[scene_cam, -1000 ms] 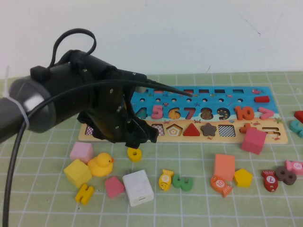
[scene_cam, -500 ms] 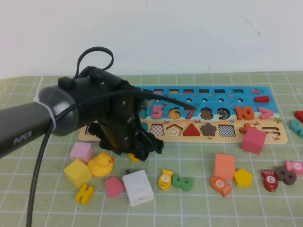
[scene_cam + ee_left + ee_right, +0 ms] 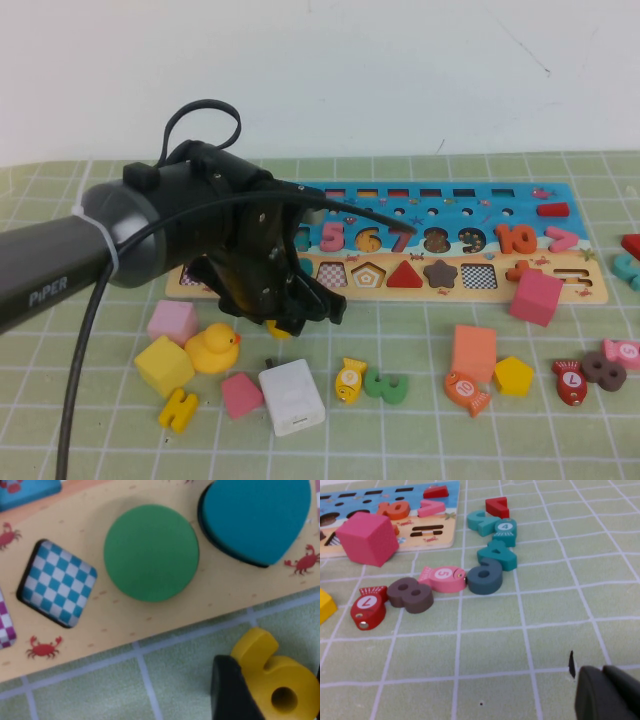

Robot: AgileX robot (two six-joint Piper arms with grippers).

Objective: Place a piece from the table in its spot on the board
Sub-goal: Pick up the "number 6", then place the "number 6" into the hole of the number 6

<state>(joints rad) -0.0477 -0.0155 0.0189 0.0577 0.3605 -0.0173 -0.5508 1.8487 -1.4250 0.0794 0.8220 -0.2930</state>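
The left pincer (image 3: 290, 322) hangs low over the tabletop (image 3: 420, 440) just off the board's (image 3: 590, 290) near long edge, toward the board's left end. It is closed on the piece (image 3: 272, 677), the yellow "6": the left wrist view shows a dark finger (image 3: 232, 690) pressed against the numeral's side, with the piece over the green mat, close to the board's near edge but not over it. In the high view only a sliver of yellow (image 3: 277, 329) shows under the black fingers.

On the board's tan strip, a green disc (image 3: 151, 552) and a teal heart (image 3: 257, 517) sit in their recesses directly beyond the piece, and a checkered empty cut-out (image 3: 56, 582) lies beside the disc. The numeral row further back is partly hidden by the arm.

Room around the pincer is tight on the near side of the board: a yellow duck (image 3: 212, 348), a pink cube (image 3: 172, 322) and a white block (image 3: 291, 396) crowd close. Toward the board's middle, the strip of mat along its near edge is open as far as the magenta cube (image 3: 535, 297) leaning on the right end.

The right pincer (image 3: 605, 695) sits low over bare mat well off the board's right end, near a cluster of loose numerals; its fingers are shut on nothing.

Compared with half a second ago, the left pincer has moved down, and the piece shows a little less.
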